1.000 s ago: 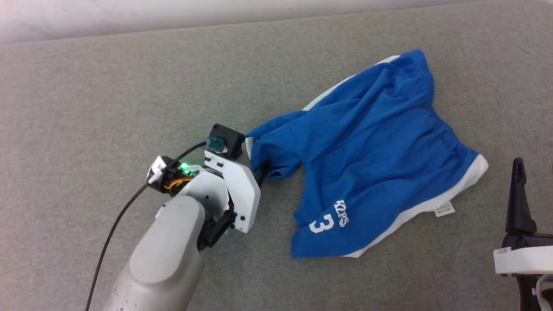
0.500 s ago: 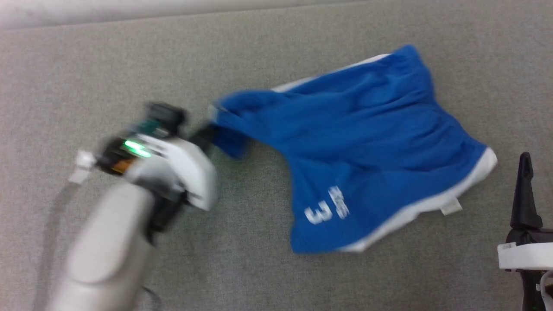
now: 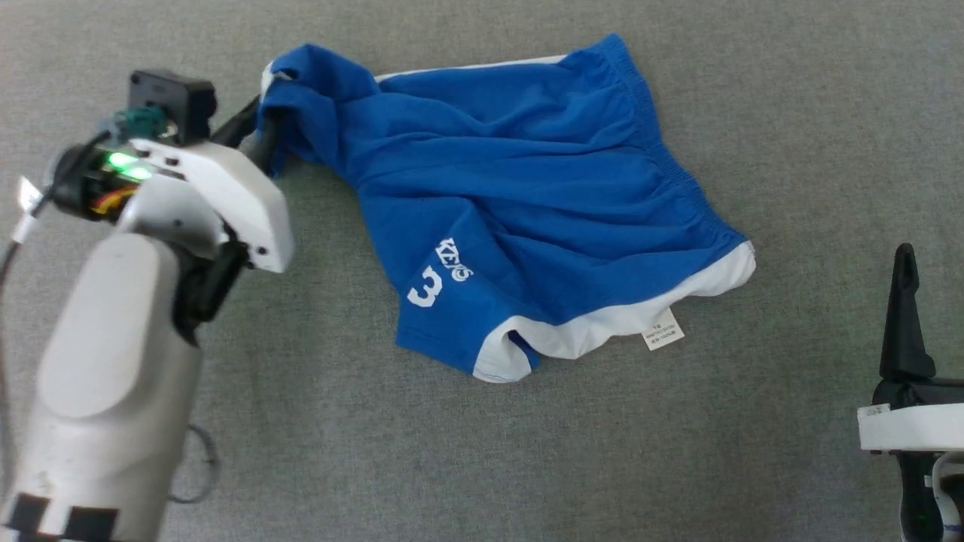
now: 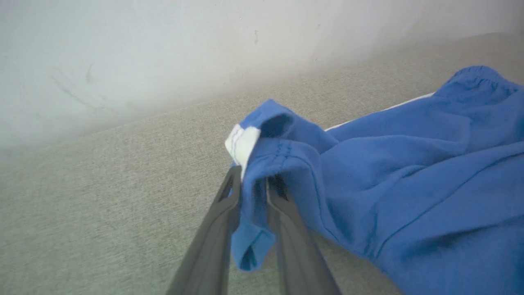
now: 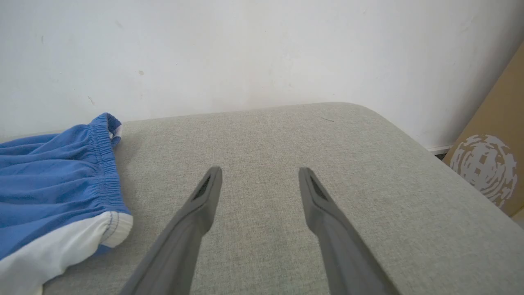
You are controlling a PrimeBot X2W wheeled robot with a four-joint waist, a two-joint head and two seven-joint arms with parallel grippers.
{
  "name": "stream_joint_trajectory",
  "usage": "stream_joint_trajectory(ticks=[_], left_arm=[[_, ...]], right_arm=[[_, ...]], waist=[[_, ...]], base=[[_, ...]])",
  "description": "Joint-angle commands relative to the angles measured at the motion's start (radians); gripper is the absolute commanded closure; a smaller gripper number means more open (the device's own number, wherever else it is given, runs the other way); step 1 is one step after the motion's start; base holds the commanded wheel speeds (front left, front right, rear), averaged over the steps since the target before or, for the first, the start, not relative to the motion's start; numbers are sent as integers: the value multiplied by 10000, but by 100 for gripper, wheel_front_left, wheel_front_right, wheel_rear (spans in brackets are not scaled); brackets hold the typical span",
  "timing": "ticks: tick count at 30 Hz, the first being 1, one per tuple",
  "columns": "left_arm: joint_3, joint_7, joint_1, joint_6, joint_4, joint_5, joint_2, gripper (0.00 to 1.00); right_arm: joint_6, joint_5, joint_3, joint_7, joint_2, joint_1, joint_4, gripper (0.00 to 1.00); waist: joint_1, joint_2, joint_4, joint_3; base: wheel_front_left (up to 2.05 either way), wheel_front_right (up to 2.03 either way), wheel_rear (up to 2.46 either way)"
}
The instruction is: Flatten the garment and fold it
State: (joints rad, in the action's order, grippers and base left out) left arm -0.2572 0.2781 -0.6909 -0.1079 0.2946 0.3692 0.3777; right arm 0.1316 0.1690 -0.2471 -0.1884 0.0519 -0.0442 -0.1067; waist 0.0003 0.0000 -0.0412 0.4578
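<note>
Left gripper (image 4: pixel 254 182) pinches a hem corner of the bright blue soft shorts with white stripes (image 3: pixel 527 188), spread to its right on the grey fabric surface (image 3: pixel 678 452). Right gripper (image 5: pixel 260 172) gapes wide, the shorts at its left.

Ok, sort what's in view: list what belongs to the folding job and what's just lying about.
Belongs to the job:
blue shorts, crumpled on the grey cushion
left end effector, shut on a hem corner of the shorts
right end effector, open, holding nothing

Just lying about:
cardboard box, beyond the cushion's edge
white wall
</note>
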Motion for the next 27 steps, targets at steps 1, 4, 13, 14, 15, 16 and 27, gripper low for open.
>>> stream_joint_trajectory(ticks=[1,4,13,14,15,16,27], left_arm=[[31,-184,-27,56,68,127,-188,0],[305,-789,207,96,126,652,-645,0],[166,-1396,2717,482,-2646,964,-1072,0],[-36,-1205,3122,548,-2986,958,-1146,0],[-264,-977,3510,596,-3237,954,-1208,0],[-473,-760,3883,666,-3434,972,-1287,0],[-1471,-172,5029,872,-2873,1316,-2097,0]], right_arm=[[-9,63,24,-75,-16,-148,45,0],[-9,4,20,-54,-16,-121,164,0],[-9,-89,-24,127,-16,275,325,0],[-9,-94,-22,163,-16,330,318,0],[-9,-95,-17,200,-16,377,304,0],[-9,-97,-2,239,-16,412,281,0],[-9,-228,-21,616,-16,420,-163,0]], waist=[[-3,0,61,-72],[-3,0,220,-366],[-3,0,856,-1530],[-3,0,919,-1598],[-3,0,973,-1649],[-3,0,1008,-1682],[-3,0,981,-1498]], base=[[0,0,0],[0,0,0],[0,0,0],[0,0,0],[0,0,0],[0,0,0],[0,0,0]])
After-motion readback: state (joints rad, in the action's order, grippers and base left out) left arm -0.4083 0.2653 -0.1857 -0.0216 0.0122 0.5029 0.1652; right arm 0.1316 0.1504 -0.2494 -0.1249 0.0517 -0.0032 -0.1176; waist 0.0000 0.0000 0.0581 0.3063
